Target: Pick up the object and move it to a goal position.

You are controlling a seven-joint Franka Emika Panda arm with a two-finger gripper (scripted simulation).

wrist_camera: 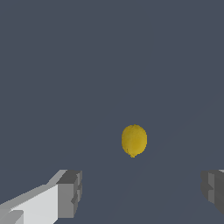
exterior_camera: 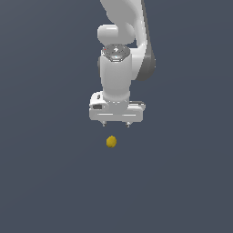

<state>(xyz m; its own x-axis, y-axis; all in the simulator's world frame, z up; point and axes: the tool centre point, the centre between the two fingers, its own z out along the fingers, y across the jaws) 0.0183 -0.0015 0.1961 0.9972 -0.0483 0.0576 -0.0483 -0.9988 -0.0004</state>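
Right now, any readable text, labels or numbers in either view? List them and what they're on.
None readable in either view.
The tool and the white arm above it: no lettering; one tiny red speck near the wrist, too small to read.
Yellow ball: plain.
Gray floor: unmarked.

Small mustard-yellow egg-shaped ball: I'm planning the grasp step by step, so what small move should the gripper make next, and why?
Probably a short shift to bring the white gripper over the small mustard-yellow egg-shaped ball, then descend. In the exterior view the ball sits apart from the fingertips, untouched. In the wrist view the grey finger pads stand wide apart with the ball beyond them, not yet between them.
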